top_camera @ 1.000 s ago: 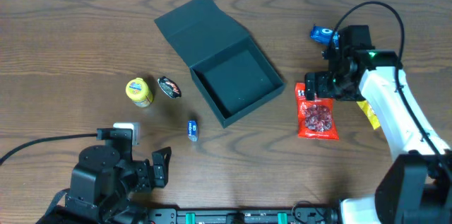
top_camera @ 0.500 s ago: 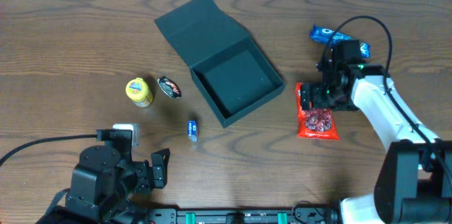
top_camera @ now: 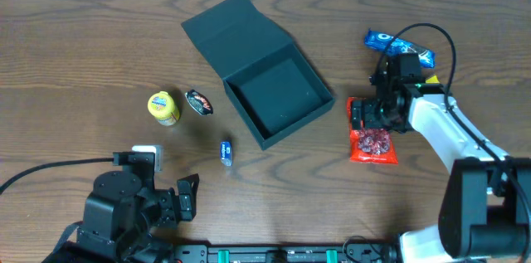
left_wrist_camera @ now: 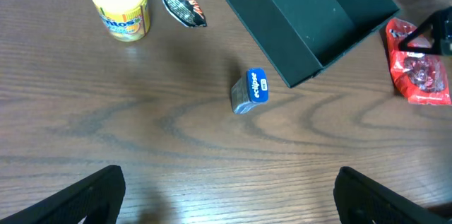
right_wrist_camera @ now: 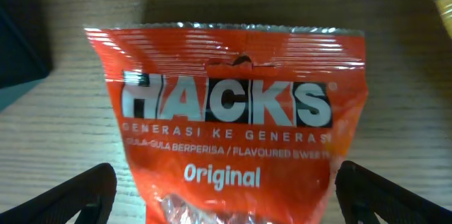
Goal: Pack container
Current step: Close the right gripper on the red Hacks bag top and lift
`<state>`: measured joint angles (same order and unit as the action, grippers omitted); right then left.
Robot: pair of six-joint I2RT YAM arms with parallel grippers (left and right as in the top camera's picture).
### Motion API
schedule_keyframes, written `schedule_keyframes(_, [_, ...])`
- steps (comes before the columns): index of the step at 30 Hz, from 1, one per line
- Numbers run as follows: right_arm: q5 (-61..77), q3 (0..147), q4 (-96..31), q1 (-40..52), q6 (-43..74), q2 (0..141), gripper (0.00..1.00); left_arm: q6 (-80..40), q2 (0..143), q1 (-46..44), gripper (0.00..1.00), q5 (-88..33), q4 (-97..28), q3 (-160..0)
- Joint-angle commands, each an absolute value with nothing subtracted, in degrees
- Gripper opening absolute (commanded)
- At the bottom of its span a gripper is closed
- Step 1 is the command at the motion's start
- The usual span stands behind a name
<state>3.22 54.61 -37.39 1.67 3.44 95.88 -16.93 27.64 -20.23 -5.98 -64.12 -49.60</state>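
Note:
The container (top_camera: 292,135) is a dark teal square box, lid flap (top_camera: 236,32) thrown back, with nothing inside; the left wrist view shows it (left_wrist_camera: 281,53) at the top. A red Hacks sweet packet (top_camera: 374,144) lies flat on the table to its right. My right gripper (top_camera: 369,114) hangs over the packet's near-box end, open. In the right wrist view the packet (right_wrist_camera: 233,104) fills the space between the wide-apart fingers of the gripper (right_wrist_camera: 229,197), which do not touch it. My left gripper (top_camera: 189,197) stands open at the front left, over bare wood (left_wrist_camera: 229,197).
A yellow Mentos tub (top_camera: 163,107) and a small dark packet (top_camera: 199,102) lie left of the box. A blue Eclipse box (top_camera: 226,152) sits in front of it. A blue Oreo packet (top_camera: 398,46) lies at the far right, and a yellow item (top_camera: 431,134) shows beside the right arm.
My right gripper has shifted slightly towards the box and come closer over the red packet's top edge. The left arm and all objects have stayed put.

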Motion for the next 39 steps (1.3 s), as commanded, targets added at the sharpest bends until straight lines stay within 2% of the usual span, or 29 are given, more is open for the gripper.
schedule_keyframes(1, [3.7, 54.1, -37.2, 1.5, 4.2, 97.8, 0.99, -17.1, 27.7, -19.9, 0.95, -5.3, -64.2, -50.3])
schedule_keyframes(12, [3.7, 54.2, -37.9, 1.5, 6.6, 98.8, 0.99, -17.1, 27.7, -19.9, 0.96, -4.4, -64.1, -50.3])
schedule_keyframes(21, [5.0, 54.2, -44.1, 1.5, 7.9, 98.7, 0.99, -17.1, 27.7, -19.9, 0.95, -4.3, -64.1, -50.3])
schedule_keyframes(28, [9.3, 54.5, -45.1, 1.5, 8.0, 95.2, 0.99, -17.2, 27.7, -19.9, 0.95, -4.3, -64.1, -50.3])
schedule_keyframes(39, [6.5, 53.9, -50.4, 1.5, 8.8, 90.4, 0.99, -17.2, 27.7, -19.9, 0.96, -4.0, -64.1, -50.3])
